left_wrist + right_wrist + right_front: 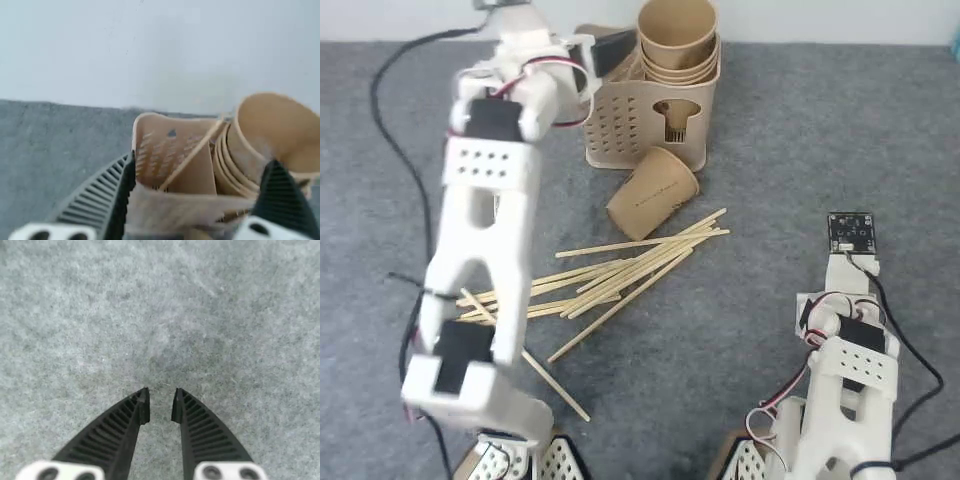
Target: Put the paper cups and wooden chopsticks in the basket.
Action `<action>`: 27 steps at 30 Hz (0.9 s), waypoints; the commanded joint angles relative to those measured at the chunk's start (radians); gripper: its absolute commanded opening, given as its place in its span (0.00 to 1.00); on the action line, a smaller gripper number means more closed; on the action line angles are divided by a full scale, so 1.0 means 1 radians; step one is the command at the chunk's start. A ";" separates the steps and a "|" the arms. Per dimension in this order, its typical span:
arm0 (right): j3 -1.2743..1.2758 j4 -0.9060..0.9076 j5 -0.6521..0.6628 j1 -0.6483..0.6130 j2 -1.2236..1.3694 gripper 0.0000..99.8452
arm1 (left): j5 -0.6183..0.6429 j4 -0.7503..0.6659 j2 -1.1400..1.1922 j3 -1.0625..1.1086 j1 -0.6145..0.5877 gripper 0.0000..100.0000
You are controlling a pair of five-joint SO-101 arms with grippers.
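Observation:
A beige perforated basket (pixel 620 125) stands at the back of the grey mat, with stacked paper cups (pixel 677 35) in its right part. Another paper cup (pixel 653 193) lies on its side just in front of it. Several wooden chopsticks (pixel 620 268) are scattered mid-mat. My left gripper (pixel 610 50) hangs over the basket's left part. Seen from the left wrist, that gripper (pixel 200 187) is open, above the basket (pixel 150 145), the stacked cups (pixel 265 135) and one chopstick (pixel 192 152) leaning inside. My right gripper (pixel 160 405) points down at bare mat, nearly shut, nothing between its fingers.
The left arm (pixel 485 230) stretches over the left ends of the chopsticks. The right arm (pixel 850 350) sits at the near right. A white wall (pixel 160 50) rises behind the basket. Bare grey mat (pixel 800 150) lies to the basket's right.

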 commanded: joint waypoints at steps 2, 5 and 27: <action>-0.008 -0.013 0.015 -0.005 -0.021 0.10 | -0.009 0.244 -0.227 -0.054 -0.015 0.38; -0.011 -0.012 0.015 -0.005 -0.028 0.10 | -0.009 0.413 -0.331 -0.054 -0.068 0.38; -0.634 0.404 0.064 -0.450 0.205 0.22 | -0.137 0.423 -0.924 0.980 -0.523 0.38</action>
